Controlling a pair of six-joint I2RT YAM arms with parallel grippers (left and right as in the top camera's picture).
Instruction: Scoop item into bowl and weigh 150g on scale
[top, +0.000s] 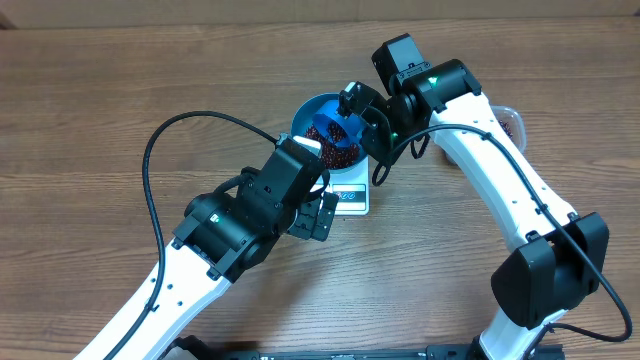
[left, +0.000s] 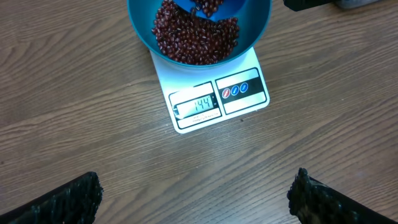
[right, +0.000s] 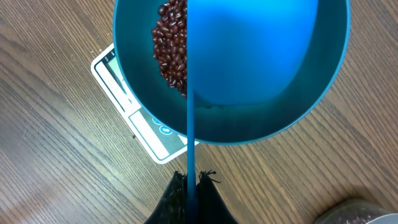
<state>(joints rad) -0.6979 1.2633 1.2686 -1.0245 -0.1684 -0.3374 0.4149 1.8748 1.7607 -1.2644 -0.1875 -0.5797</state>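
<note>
Left gripper stands wide open, while right gripper is clamped tight.

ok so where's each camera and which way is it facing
Overhead: above the table, looking straight down; left arm, right arm, bowl, scale show.
Left wrist: on left gripper, facing scale and beans; open fingertips at bottom corners.
Right wrist: on right gripper, looking down the scoop into the bowl; shut fingers at bottom.
Both wrist views share bowl, beans, scale.

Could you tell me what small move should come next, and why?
Probably tip the scoop gently, so a few beans fall into the bowl: the scale shows 144, just short of target, and the right hand holds the scoop above the bowl.
</note>
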